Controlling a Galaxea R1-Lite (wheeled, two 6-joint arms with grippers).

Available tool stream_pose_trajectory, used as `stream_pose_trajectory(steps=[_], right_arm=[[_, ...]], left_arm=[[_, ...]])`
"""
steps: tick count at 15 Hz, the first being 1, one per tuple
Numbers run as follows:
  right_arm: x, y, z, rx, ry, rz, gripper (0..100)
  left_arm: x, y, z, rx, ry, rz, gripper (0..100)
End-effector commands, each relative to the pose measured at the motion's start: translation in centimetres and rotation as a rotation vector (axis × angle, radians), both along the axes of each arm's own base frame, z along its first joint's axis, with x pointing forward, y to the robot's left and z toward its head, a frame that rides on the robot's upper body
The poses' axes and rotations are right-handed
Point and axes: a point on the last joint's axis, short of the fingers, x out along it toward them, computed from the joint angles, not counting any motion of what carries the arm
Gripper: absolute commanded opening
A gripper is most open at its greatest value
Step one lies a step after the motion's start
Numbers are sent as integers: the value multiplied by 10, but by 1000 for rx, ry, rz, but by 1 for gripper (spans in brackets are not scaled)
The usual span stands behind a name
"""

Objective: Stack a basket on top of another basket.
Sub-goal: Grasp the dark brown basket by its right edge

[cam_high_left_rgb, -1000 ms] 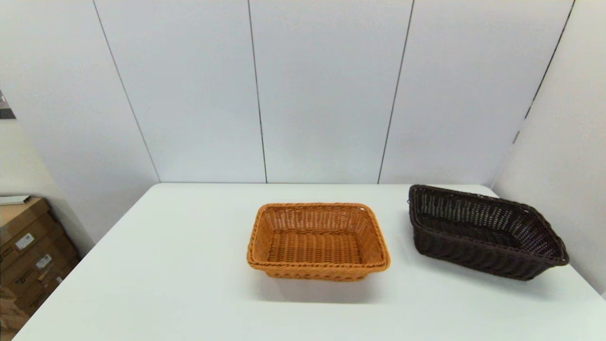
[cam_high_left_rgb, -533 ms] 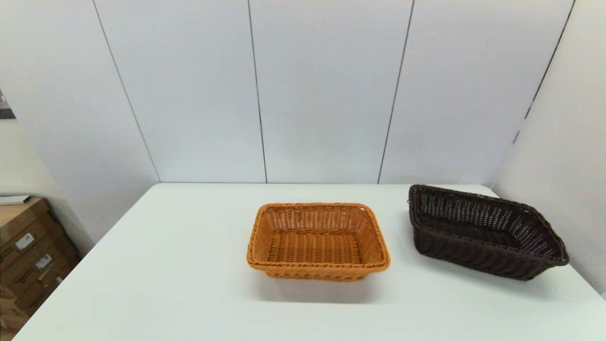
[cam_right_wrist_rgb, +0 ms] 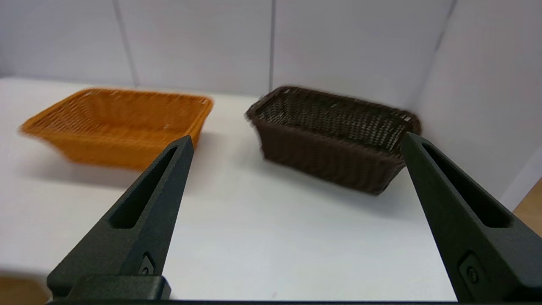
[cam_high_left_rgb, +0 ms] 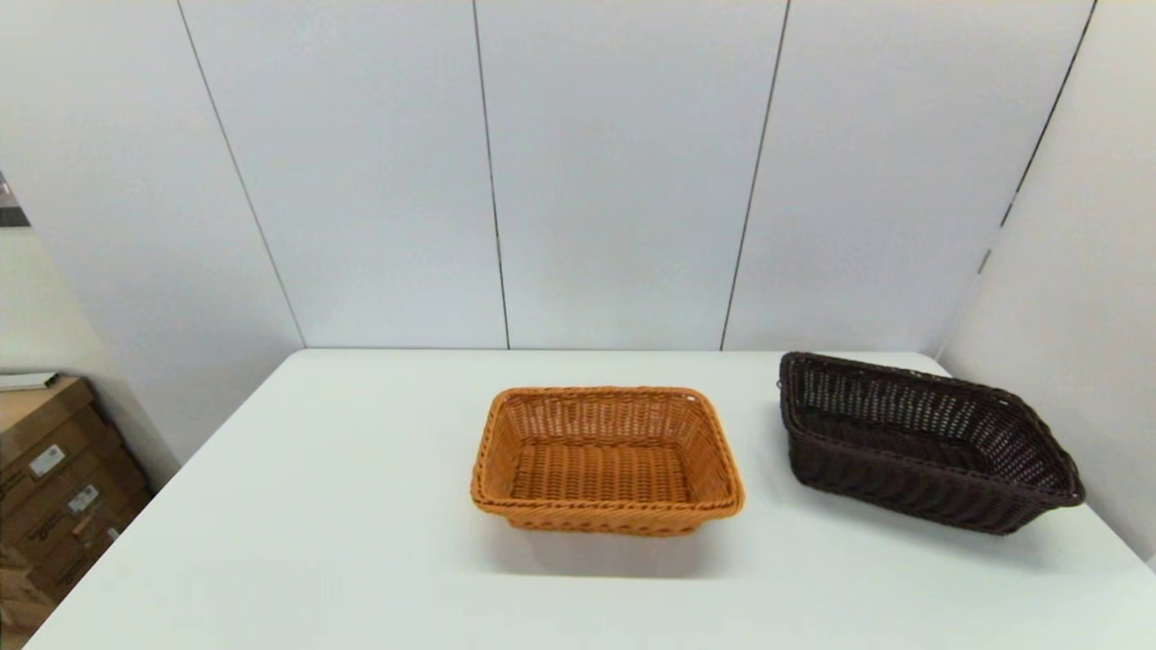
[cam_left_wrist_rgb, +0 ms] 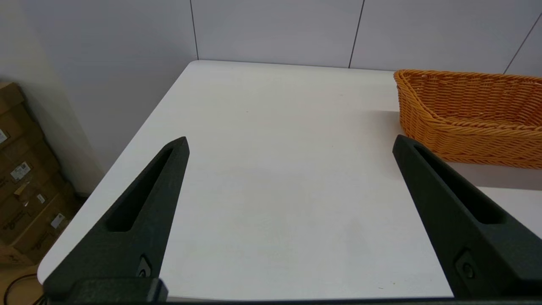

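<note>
The dark basket (cam_high_left_rgb: 926, 442) sits on the right side of the table (cam_high_left_rgb: 316, 524), near the far right corner and close to the side wall (cam_high_left_rgb: 1084, 316). It is near-black woven wicker, rectangular, with flared sides and a braided rim, turned at an angle to the table edge and standing upright with nothing in it. The orange basket (cam_high_left_rgb: 607, 460) stands at the table's middle, squared to me, of similar shape and weave, also holding nothing. The two are apart, a strip of bare white table between them.

My right gripper (cam_right_wrist_rgb: 296, 142) hangs at the near edge of the table, spread wide and grasping nothing, facing the dark basket (cam_right_wrist_rgb: 334, 135) with the orange one (cam_right_wrist_rgb: 118, 125) beside it. My left gripper (cam_left_wrist_rgb: 290, 142) is likewise spread wide and unladen, over the near left part of the table, the orange basket (cam_left_wrist_rgb: 470, 116) off to one side. Cardboard boxes (cam_high_left_rgb: 54, 487) are stacked on the floor left of the table.
</note>
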Motion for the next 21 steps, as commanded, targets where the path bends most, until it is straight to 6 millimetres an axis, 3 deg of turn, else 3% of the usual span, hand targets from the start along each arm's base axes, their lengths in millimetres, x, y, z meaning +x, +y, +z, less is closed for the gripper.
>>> stream_pose_trajectory(steps=[1, 8, 12, 16, 21], right_arm=[[24, 0, 34, 2, 221, 13, 100], [125, -3, 62, 86, 634, -103, 100], [162, -9, 66, 118, 735, -157, 100], [203, -24, 72, 198, 804, -253, 100], [266, -64, 69, 289, 883, -396, 100]], left_arm=[[0, 0, 0, -1, 0, 1, 100], [0, 0, 0, -1, 0, 1, 100], [0, 0, 0, -1, 0, 1, 100], [0, 0, 0, -1, 0, 1, 100], [0, 0, 0, -1, 0, 1, 100]])
